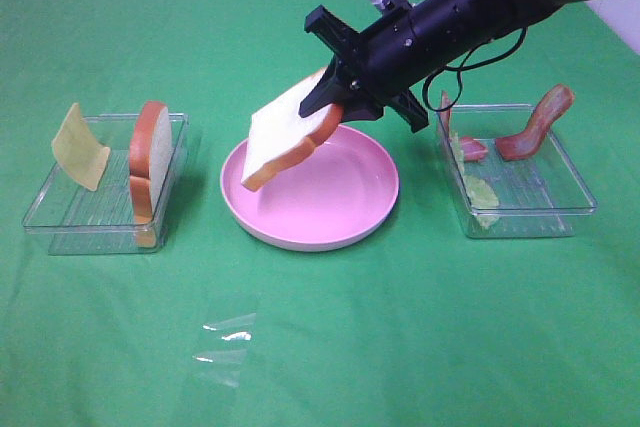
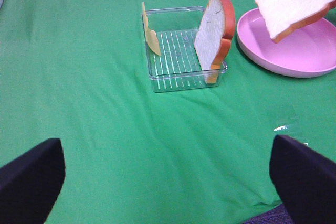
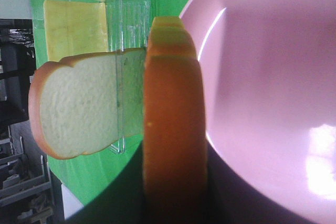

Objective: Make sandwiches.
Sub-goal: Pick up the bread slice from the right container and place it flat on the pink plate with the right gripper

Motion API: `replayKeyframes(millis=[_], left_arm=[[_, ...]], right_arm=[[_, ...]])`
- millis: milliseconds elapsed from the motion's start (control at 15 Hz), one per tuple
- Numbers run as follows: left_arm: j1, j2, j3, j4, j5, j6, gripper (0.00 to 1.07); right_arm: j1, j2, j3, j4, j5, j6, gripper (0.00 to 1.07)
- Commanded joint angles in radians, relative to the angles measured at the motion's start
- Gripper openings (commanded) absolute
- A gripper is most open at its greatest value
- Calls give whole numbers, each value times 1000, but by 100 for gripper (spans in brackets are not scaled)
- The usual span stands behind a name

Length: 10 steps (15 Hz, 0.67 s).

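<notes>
My right gripper (image 1: 338, 97) reaches in from the upper right and is shut on a white bread slice (image 1: 285, 137) with an orange-brown crust. It holds the slice tilted above the round pink plate (image 1: 330, 232). The right wrist view shows the slice's crust edge (image 3: 173, 129) up close over the plate (image 3: 273, 77). A second bread slice (image 1: 150, 157) stands upright in the left clear tray (image 1: 60, 222), beside a yellow cheese square (image 1: 80, 147). My left gripper (image 2: 168, 182) hangs open over bare cloth, well short of that tray (image 2: 178, 80).
A clear tray (image 1: 570, 197) on the right holds reddish bacon strips (image 1: 535, 127) and pale green lettuce (image 1: 480, 192). A scrap of clear film (image 1: 228, 342) lies on the green cloth in front of the plate.
</notes>
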Motion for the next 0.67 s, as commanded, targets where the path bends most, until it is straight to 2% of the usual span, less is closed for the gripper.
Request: replayKeyframes(millis=[67,667], left_arm=[[-4,-14,0,-9,-10,1,98],[-4,-14,0,-9,-10,1,98]], right_arm=[[1,49,5,89,-17,-54,0],[1,93,5,73,-63,-78,0]])
